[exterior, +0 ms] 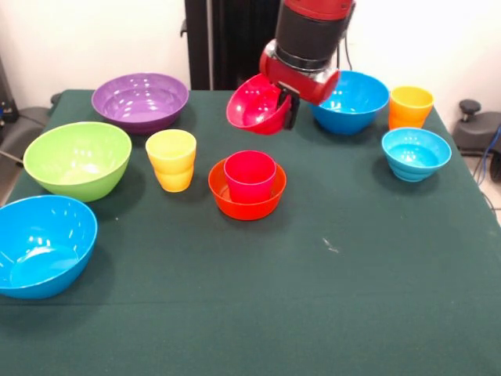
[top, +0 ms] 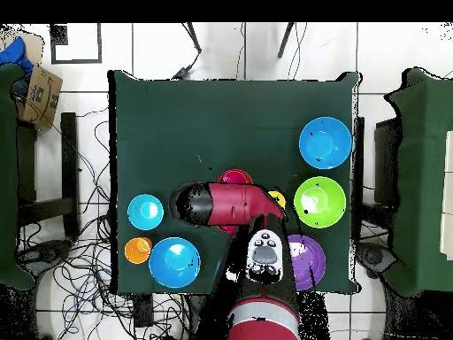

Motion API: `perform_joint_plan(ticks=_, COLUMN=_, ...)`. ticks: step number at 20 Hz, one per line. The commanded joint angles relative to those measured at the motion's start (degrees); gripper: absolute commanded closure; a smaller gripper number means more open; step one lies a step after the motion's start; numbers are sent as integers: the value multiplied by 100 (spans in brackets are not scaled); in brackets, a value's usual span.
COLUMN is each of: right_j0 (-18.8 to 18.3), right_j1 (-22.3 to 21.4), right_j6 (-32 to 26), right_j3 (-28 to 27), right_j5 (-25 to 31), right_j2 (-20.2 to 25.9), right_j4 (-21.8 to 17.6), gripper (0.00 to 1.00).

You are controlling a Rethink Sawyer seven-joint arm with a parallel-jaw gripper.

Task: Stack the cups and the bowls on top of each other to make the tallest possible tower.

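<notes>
One red bowl, tilted, pinched at rim by gripper upper center, prob. bound for red cup in orange bowl.

The front view looks from across the green table at a raised, downward-angled position, fairly near, facing the arm that enters at 12 o'clock. The overhead view looks straight down from high above, farther off, taking in the whole table and surrounding floor, with the arm entering from 6 o'clock. Both views share the tabletop.
</notes>
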Motion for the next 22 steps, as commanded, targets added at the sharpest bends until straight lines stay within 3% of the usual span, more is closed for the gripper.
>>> perform_joint_plan(ticks=1, right_j0=290, right_j1=239, right_j6=194, right_j3=-904, right_j5=778, right_j2=635, right_j4=237, gripper=100)
perform_joint_plan(ticks=4, right_j0=373, right_j1=239, right_j6=353, right_j3=-912, right_j5=801, right_j2=636, right_j4=366, gripper=100)
perform_joint_plan(ticks=7, right_j0=672, right_j1=316, right_j6=695, right_j3=-995, right_j5=884, right_j2=403, right_j4=429, gripper=100)
perform_joint_plan(ticks=8, right_j0=930, right_j1=329, right_j6=898, right_j3=-1127, right_j5=1001, right_j2=112, right_j4=335, gripper=100)
perform_joint_plan(ticks=10, right_j0=1026, right_j1=326, right_j6=948, right_j3=-1119, right_j5=1076, right_j2=-4, right_j4=366, gripper=100)
perform_joint_plan(ticks=13, right_j0=959, right_j1=386, right_j6=908, right_j3=-823, right_j5=702, right_j2=198, right_j4=604, gripper=100)
perform_joint_plan(ticks=15, right_j0=1110, right_j1=483, right_j6=974, right_j3=-717, right_j5=394, right_j2=176, right_j4=621, gripper=100)
perform_joint_plan(ticks=22, right_j0=1340, right_j1=1208, right_j6=1140, right_j3=-543, right_j5=-806, right_j2=220, right_j4=820, gripper=100)
